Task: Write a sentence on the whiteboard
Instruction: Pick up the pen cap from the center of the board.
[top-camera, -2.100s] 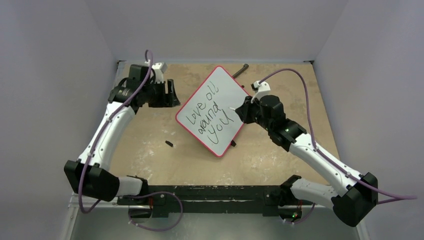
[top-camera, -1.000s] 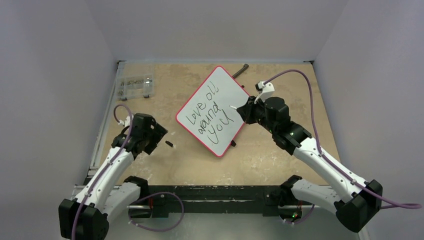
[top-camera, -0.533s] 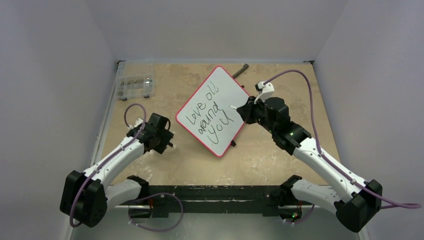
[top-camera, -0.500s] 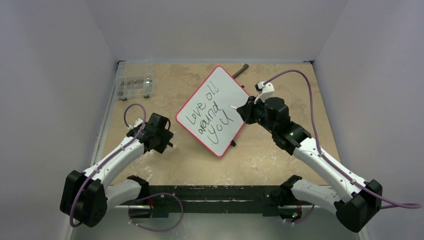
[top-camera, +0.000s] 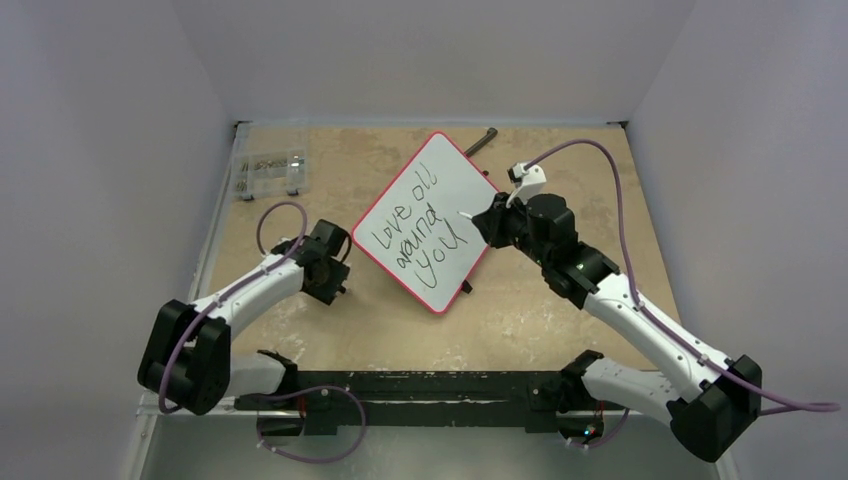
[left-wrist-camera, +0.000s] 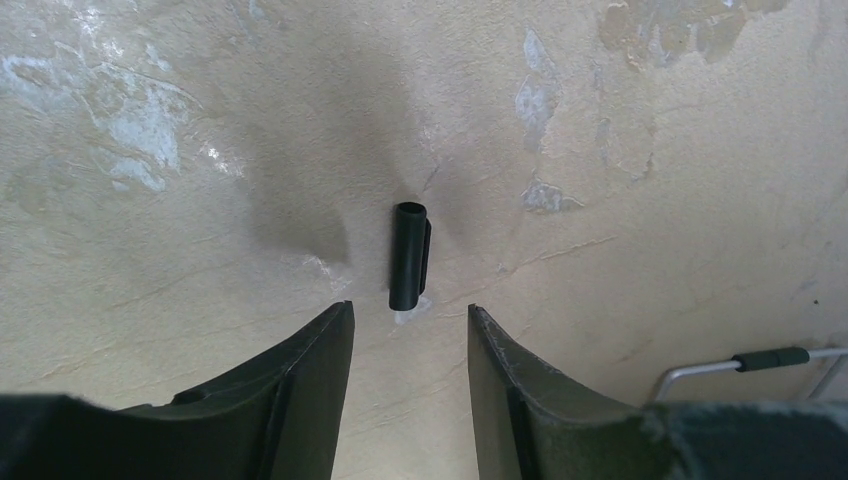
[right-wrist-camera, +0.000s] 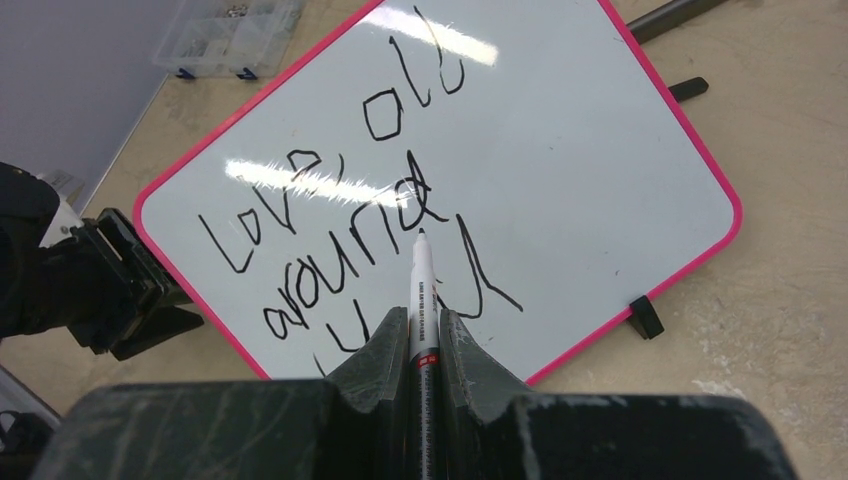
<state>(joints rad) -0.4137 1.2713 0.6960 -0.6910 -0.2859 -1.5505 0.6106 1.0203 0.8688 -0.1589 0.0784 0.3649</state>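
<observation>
The whiteboard (top-camera: 455, 185) lies tilted on the table with a red-pink rim; it also shows in the right wrist view (right-wrist-camera: 560, 130). The sentence (top-camera: 418, 232) reads "Love all around you" in black, seen also in the right wrist view (right-wrist-camera: 340, 225). My right gripper (right-wrist-camera: 423, 312) is shut on a white marker (right-wrist-camera: 421, 285) whose tip points at the board near the word "around"; in the top view the right gripper (top-camera: 487, 222) sits at the board's right edge. My left gripper (left-wrist-camera: 410, 310) is open, low over a black marker cap (left-wrist-camera: 409, 255). In the top view the left gripper (top-camera: 338, 275) is left of the board.
A clear parts box (top-camera: 268, 173) stands at the back left. A dark rod (top-camera: 480, 141) lies behind the board. Black clips (right-wrist-camera: 646, 316) stick out under the board's rim. A thin wire stand (left-wrist-camera: 745, 362) shows at the right of the left wrist view.
My left arm swung from the back left down and then right to the black cap beside the board. The right arm with the marker has barely moved.
</observation>
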